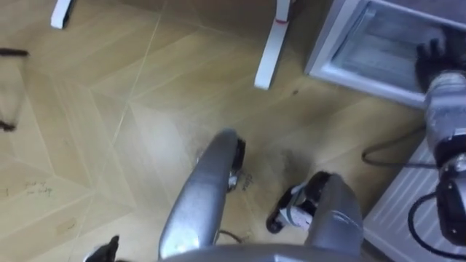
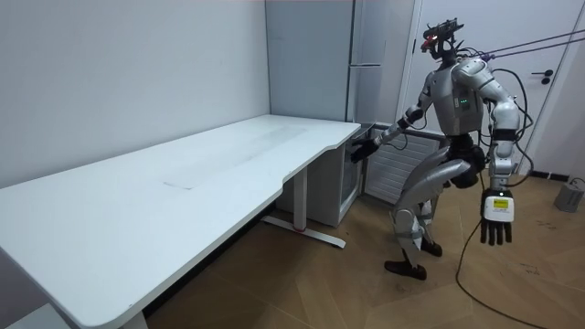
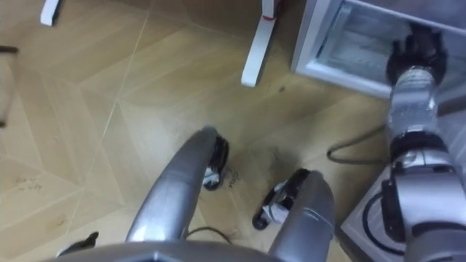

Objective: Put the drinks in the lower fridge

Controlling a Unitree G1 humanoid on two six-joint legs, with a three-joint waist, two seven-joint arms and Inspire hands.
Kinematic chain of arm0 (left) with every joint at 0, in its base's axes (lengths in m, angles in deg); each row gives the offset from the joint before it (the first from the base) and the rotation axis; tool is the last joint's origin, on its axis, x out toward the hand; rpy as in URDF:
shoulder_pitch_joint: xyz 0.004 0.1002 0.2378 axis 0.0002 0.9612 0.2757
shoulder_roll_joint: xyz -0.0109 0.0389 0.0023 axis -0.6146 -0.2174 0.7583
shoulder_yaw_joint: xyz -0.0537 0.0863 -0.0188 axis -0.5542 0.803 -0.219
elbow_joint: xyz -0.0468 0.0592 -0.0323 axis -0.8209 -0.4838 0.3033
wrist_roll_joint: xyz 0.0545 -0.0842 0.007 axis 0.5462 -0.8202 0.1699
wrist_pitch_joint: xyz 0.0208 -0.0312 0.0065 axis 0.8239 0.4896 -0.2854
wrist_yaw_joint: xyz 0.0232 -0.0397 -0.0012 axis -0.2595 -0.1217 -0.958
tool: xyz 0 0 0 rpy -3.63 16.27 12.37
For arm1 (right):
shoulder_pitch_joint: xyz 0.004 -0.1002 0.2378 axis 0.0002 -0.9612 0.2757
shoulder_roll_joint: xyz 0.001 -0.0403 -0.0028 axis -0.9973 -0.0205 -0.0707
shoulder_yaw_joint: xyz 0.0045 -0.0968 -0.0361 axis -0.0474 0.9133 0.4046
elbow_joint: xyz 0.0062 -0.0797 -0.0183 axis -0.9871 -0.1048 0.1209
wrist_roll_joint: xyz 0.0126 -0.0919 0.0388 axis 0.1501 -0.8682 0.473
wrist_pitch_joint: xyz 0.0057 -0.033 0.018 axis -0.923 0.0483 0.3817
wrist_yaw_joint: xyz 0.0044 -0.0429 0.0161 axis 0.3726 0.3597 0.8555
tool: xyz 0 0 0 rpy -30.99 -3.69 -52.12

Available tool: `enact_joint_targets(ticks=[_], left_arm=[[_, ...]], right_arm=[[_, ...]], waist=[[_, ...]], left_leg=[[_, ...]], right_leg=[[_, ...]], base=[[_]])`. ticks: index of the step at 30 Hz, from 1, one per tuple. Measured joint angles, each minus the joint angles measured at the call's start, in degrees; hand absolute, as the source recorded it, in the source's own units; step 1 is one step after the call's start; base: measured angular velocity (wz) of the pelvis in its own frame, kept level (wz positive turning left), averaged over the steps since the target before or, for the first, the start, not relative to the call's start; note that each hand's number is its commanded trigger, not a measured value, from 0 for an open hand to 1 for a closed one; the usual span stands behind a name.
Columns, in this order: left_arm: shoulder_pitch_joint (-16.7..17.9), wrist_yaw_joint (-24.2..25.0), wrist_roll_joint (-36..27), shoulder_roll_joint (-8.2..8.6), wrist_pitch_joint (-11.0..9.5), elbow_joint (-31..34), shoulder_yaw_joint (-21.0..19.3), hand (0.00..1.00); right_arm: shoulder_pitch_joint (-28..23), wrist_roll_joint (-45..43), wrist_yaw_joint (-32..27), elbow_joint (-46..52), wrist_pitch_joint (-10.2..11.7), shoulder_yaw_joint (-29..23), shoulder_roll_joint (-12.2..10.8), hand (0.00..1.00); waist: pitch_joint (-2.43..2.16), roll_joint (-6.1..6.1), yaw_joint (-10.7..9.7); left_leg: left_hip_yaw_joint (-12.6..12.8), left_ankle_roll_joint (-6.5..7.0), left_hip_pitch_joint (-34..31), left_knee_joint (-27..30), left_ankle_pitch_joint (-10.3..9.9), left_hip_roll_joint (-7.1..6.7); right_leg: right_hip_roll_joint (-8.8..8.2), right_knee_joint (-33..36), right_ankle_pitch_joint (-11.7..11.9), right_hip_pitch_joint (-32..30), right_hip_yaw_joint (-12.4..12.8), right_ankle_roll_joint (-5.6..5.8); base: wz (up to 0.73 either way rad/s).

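Note:
The lower fridge point(image 1: 342, 69) stands open at the upper right of the eye views, its pale inside showing behind a white frame point(image 3: 320, 65). My right hand point(image 3: 416, 47) is stretched into that opening on a grey forearm, and I see no drink in or beside it. From the room view I stand bent at the knees in front of the tall grey fridge point(image 2: 366, 55), right hand point(image 2: 361, 146) held out at the low compartment. My left hand point(image 2: 496, 219) hangs at my side, fingers straight, holding nothing.
A white desk leg point(image 1: 273, 51) stands on the wooden floor just left of the fridge; the long white desk point(image 2: 183, 183) runs off to the room view's left. A white ribbed panel point(image 1: 393, 211) lies close at my right. A small bucket point(image 2: 571, 195) sits by the far wall.

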Motion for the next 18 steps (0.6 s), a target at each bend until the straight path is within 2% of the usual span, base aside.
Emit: enact_joint_targets(ticks=[3, 4, 7, 9, 12, 13, 15, 18], left_arm=[[-0.58, 0.20, -0.03, 0.57, -0.03, -0.49, 1.32, 0.00], [-0.90, 0.17, -0.05, 0.57, -0.07, -0.58, 1.31, 0.00], [-4.86, -0.05, -1.55, 1.08, -1.45, -4.08, 1.03, 0.00], [-5.16, -0.06, -2.74, 1.09, -2.52, -4.30, 0.92, 0.00], [-6.81, 0.01, -2.88, 1.53, -3.08, -7.17, 0.93, 0.00], [-7.13, 0.00, -3.07, 1.66, -3.26, -7.86, 0.93, 0.00], [-7.78, -0.18, -3.13, 2.28, -3.75, -9.83, 0.93, 0.00], [-10.07, -0.21, -3.04, 2.90, -3.84, -12.48, 0.91, 0.00]], right_arm=[[-3.13, -5.59, 4.51, -1.87, -3.06, 5.55, -0.16, 0.00], [-3.50, -7.14, 5.23, -2.54, -3.46, 6.62, -0.26, 0.00], [-6.24, -19.31, 8.67, -5.22, -5.31, 9.32, -0.78, 0.00], [-7.95, -23.94, 10.48, -6.53, -5.67, 9.35, -1.14, 0.00], [-11.67, -32.55, 11.64, -7.52, -5.85, 9.32, -1.86, 0.00], [-12.52, -34.03, 11.97, -7.78, -5.85, 9.43, -2.15, 0.00], [-15.59, -40.34, 12.32, -8.39, -5.89, 10.09, -3.47, 0.00], [-18.60, -47.75, 12.12, -9.35, -6.05, 10.67, -6.00, 0.00]], waist=[[-0.01, -0.04, 0.28], [-0.02, -0.09, 0.30], [-0.07, -0.36, -0.26], [-0.12, -0.35, -1.05], [-0.21, -0.58, -2.63], [-0.32, -0.79, -2.75], [-0.70, -1.06, -2.82], [-0.76, -0.95, -4.00]], left_leg=[[0.02, 0.23, 4.01, -4.21, 0.53, 0.62], [0.06, 0.28, 4.60, -4.98, 0.70, 0.89], [0.50, 0.74, 7.55, -8.91, 1.59, 0.92], [0.50, 0.87, 9.19, -10.31, 1.66, 0.87], [0.74, 1.24, 12.25, -12.87, 1.88, 0.87], [0.85, 1.26, 13.02, -13.51, 1.88, 0.98], [1.60, 1.31, 15.69, -15.31, 1.92, 1.88], [1.48, 1.46, 19.40, -18.00, 2.03, 2.32]], right_leg=[[1.64, -5.72, 1.65, 4.36, -0.62, 1.05], [2.02, -6.92, 2.07, 5.11, -0.90, 1.06], [3.08, -12.04, 3.71, 8.58, -1.67, 2.05], [3.52, -14.36, 4.52, 10.48, -1.80, 2.52], [4.32, -18.41, 5.61, 13.88, -1.93, 3.59], [4.51, -19.28, 6.03, 14.54, -1.89, 3.62], [5.82, -22.98, 7.56, 17.26, -1.65, 3.95], [7.25, -27.34, 9.05, 21.28, -1.72, 4.44]], base=[[0.00], [-0.04], [0.05], [-0.02], [0.00], [-0.16], [-0.28], [-0.07]])
